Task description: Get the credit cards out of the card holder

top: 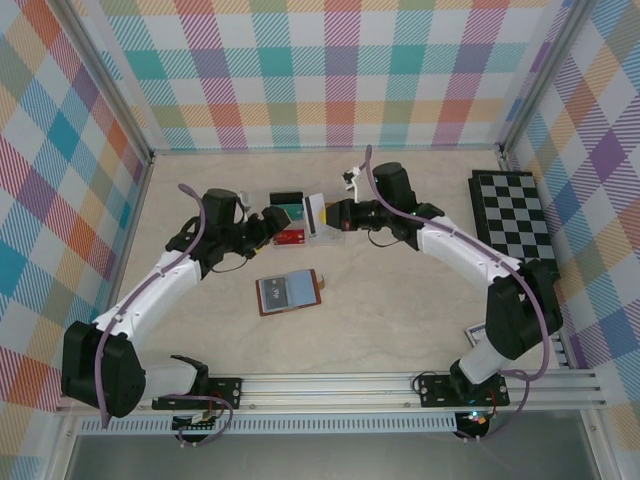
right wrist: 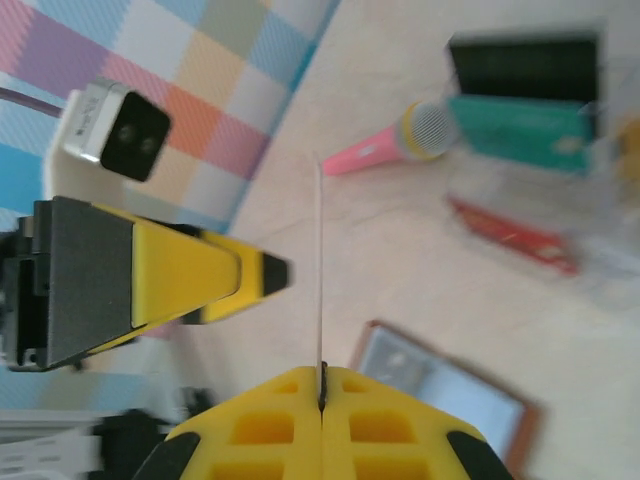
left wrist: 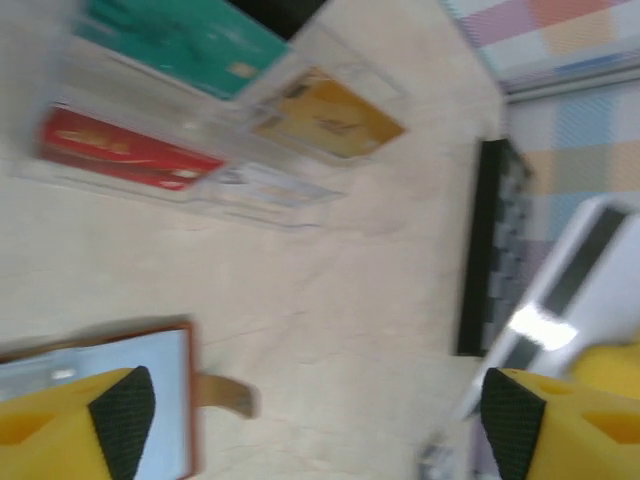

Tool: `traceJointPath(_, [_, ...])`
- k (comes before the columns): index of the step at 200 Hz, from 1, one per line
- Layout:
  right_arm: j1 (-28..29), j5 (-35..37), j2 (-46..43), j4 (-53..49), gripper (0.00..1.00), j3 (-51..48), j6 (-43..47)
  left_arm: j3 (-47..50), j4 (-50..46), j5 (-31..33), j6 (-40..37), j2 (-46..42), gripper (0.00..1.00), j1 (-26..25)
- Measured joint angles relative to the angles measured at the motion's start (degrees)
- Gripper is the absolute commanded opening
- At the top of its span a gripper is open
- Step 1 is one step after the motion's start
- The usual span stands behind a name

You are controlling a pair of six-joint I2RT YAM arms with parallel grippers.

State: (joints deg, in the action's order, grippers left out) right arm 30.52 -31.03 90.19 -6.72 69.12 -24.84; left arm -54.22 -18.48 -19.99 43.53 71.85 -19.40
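Observation:
The brown card holder (top: 288,291) lies open on the table, blue-grey pages up, its tab (left wrist: 225,393) pointing right. My right gripper (top: 332,213) is shut on a white card (top: 316,212), which appears edge-on (right wrist: 320,260) above its jaws (right wrist: 322,378). That card hangs over the clear box (top: 322,236). My left gripper (top: 268,222) is open and empty, close to the card's left; in its wrist view one fingertip partly hides the holder (left wrist: 110,380). A teal card (left wrist: 185,40), a red card (left wrist: 125,150) and an orange card (left wrist: 325,118) lie in the box.
The chessboard (top: 510,215) lies at the right side by the wall. A pink microphone-like toy (right wrist: 390,145) rests left of the box, and a black flat piece (right wrist: 525,65) lies beyond the teal card (right wrist: 520,130). Bare table surrounds the holder.

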Motion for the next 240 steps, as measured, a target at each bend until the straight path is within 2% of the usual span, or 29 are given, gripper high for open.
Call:
traceJointPath(22, [0.0,8.0,-0.8,-5.8,0.0,2.2,13.3,0.1,-6.5,6.2,-4.5,-1.6,0.96,0.3])
traceJointPath(48, [-0.2,13.4,0.2,-12.3,0.0,5.3,27.7,0.2,-11.1,11.4,-8.4,-4.0,1.0,0.8])
traceJointPath(118, [-2.8,13.4,10.7,-26.3,0.0,19.2,54.3,1.6,-17.1,18.6,-14.6,-6.9,1.0,1.7])
traceJointPath(173, [-2.8,12.6,18.9,-33.6,0.0,27.6,69.0,2.4,-17.6,19.0,-15.3,-6.6,1.0,1.9])
traceJointPath(240, [-2.8,12.4,30.5,-42.9,0.0,40.6,80.2,3.1,-17.6,18.3,-16.0,-5.9,1.0,1.9])
